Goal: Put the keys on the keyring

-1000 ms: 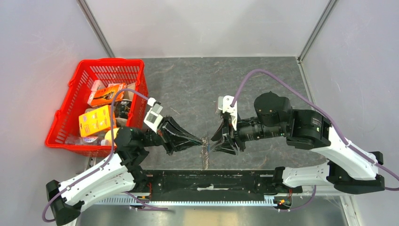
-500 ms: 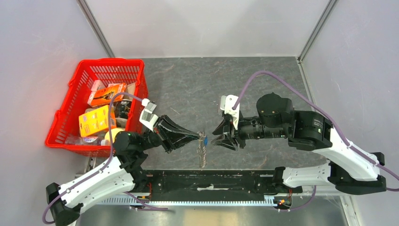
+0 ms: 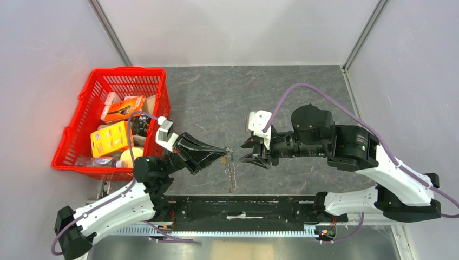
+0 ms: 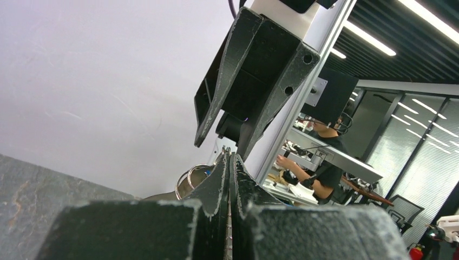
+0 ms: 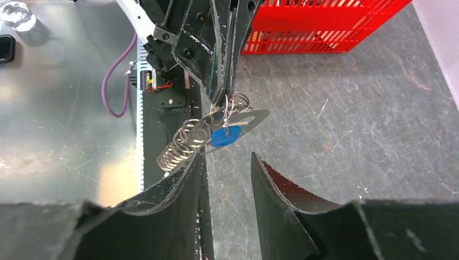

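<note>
My left gripper (image 3: 224,153) is shut on a small silver ring (image 5: 234,103) of the keyring (image 5: 244,120), a grey curved loop hanging under its fingertips. The blue-headed key (image 5: 224,136) hangs on it, with a silver coiled chain (image 5: 177,147) dangling below; in the top view the chain (image 3: 233,174) hangs above the table. My right gripper (image 5: 224,161) is open, just short of the blue key and apart from it; in the top view it (image 3: 243,152) faces the left gripper. The left wrist view shows its shut fingers (image 4: 219,184) and the ring (image 4: 187,181) beside them. The yellow-gold key shows just under the left fingertips in the top view.
A red basket (image 3: 157,97) with several boxes and packets stands at the left, close behind the left arm. The grey slate table top (image 3: 227,97) stretches behind both grippers. A black rail (image 3: 243,208) runs along the near edge.
The left gripper has moved only a little with the keyring. The right gripper stands apart from the keyring, still open.
</note>
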